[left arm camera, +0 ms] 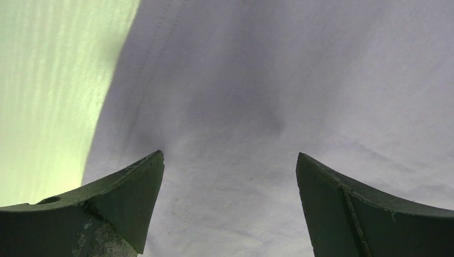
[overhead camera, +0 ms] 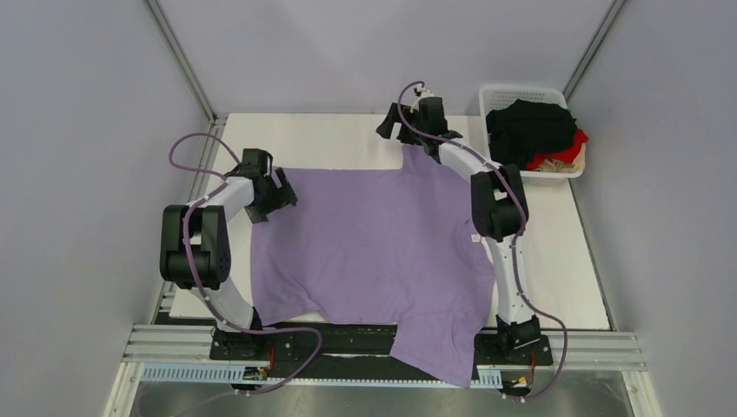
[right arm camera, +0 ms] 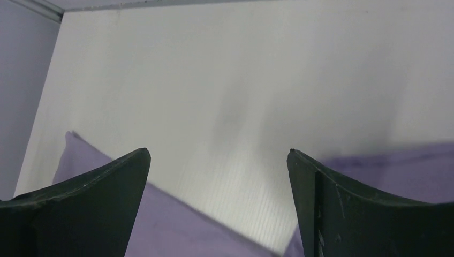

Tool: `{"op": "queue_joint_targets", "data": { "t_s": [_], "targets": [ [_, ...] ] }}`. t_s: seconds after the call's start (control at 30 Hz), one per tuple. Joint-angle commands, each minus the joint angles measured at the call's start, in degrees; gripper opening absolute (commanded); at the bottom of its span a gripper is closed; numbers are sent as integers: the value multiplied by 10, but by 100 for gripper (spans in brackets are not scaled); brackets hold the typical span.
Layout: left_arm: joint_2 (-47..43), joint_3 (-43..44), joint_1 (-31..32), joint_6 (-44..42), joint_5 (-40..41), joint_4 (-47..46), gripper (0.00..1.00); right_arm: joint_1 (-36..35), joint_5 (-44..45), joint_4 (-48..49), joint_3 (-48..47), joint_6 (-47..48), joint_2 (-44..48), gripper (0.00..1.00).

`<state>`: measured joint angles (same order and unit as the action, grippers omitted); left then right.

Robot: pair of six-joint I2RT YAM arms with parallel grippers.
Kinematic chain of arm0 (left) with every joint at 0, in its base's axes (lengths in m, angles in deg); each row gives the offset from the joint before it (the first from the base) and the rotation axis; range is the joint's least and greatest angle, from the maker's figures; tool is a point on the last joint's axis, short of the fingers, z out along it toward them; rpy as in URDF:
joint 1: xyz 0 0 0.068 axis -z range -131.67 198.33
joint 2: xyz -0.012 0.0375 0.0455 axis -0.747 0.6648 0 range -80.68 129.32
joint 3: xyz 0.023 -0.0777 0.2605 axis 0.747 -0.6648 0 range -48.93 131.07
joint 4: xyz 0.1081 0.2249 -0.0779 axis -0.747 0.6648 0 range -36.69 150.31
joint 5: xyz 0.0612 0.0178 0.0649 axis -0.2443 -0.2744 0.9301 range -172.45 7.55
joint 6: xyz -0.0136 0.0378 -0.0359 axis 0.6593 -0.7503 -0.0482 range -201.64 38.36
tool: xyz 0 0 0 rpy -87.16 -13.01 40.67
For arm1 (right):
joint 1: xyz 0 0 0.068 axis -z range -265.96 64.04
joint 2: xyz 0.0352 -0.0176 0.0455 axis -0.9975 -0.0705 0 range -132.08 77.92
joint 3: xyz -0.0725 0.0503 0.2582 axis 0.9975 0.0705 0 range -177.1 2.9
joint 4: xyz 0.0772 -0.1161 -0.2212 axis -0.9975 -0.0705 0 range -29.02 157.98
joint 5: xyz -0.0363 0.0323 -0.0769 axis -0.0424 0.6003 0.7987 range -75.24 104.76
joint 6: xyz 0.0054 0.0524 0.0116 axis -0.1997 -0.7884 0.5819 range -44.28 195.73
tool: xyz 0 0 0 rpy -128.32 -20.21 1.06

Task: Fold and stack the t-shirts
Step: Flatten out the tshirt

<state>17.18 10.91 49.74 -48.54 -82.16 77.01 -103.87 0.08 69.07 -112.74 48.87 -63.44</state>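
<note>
A light purple t-shirt [overhead camera: 382, 243] lies spread flat on the white table mat [overhead camera: 339, 139], one part hanging over the near edge. My left gripper [overhead camera: 282, 193] is open and empty at the shirt's left edge; the left wrist view shows purple cloth [left arm camera: 257, 107] between its fingers [left arm camera: 128, 193]. My right gripper [overhead camera: 395, 123] is open and empty just beyond the shirt's far edge; its wrist view shows the mat and purple cloth [right arm camera: 176, 225] low between its fingers [right arm camera: 326, 198]. Black, red and beige shirts [overhead camera: 532, 130] lie heaped in the basket.
A white lattice basket [overhead camera: 520, 92] stands at the table's back right corner. Grey walls enclose the table on three sides. The arm bases and a metal rail [overhead camera: 382, 352] run along the near edge.
</note>
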Motion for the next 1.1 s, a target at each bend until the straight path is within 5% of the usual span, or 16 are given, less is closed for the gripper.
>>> {"op": "queue_joint_targets", "data": {
  "t_s": [0.0,0.23,0.47,0.77,1.07],
  "targets": [
    [-43,46,-1,-13,45,60,100,1,60,-80,166,45,212,100],
    [-40,40,18,-24,19,77,100,1,133,-202,450,-24,419,100],
    [44,59,17,-17,-54,41,100,37,135,-246,513,-26,417,100],
    [163,160,-2,-19,-7,65,100,75,137,-249,367,8,250,100],
    [286,328,-12,-15,-5,128,100,120,90,-279,105,15,66,100]
  ]
}}
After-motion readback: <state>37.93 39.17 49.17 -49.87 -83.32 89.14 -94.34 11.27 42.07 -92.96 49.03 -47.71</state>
